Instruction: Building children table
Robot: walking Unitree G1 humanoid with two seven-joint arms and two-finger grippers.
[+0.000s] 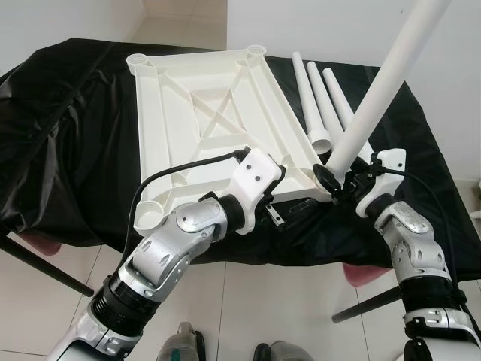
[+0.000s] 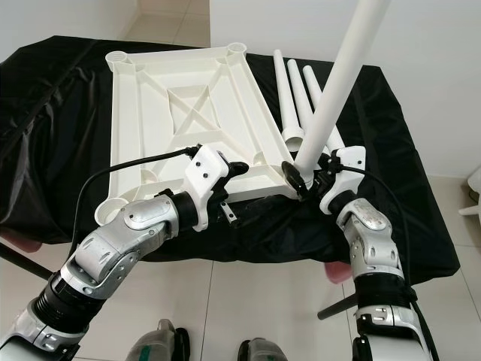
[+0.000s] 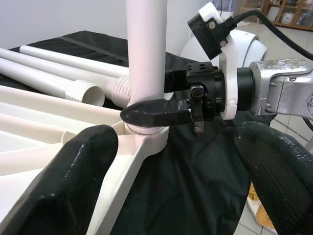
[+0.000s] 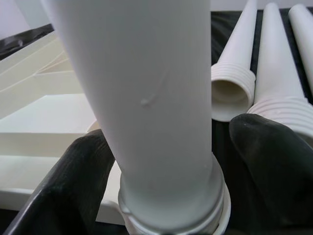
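Note:
A white plastic table top (image 1: 203, 113) lies upside down on a table under a black cloth (image 1: 68, 135). One white leg (image 1: 376, 90) stands in its near right corner socket (image 3: 146, 134). My right gripper (image 1: 336, 183) reaches around that leg's base; one finger (image 3: 156, 112) lies against it, and a thin gap shows at the other finger (image 4: 269, 161). My left gripper (image 1: 291, 212) is open at the top's near edge, just left of that corner, with nothing between its fingers (image 3: 73, 181). Three loose legs (image 1: 323, 98) lie side by side to the right of the top.
The top's other three corner sockets (image 1: 139, 60) hold no legs. The cloth hangs over the table's near edge (image 1: 316, 248). Dark slanted legs (image 1: 37, 267) and pink shapes (image 1: 364, 274) show underneath. Pale tiled floor (image 1: 248, 301) runs in front, and a white wall (image 1: 338, 30) stands behind.

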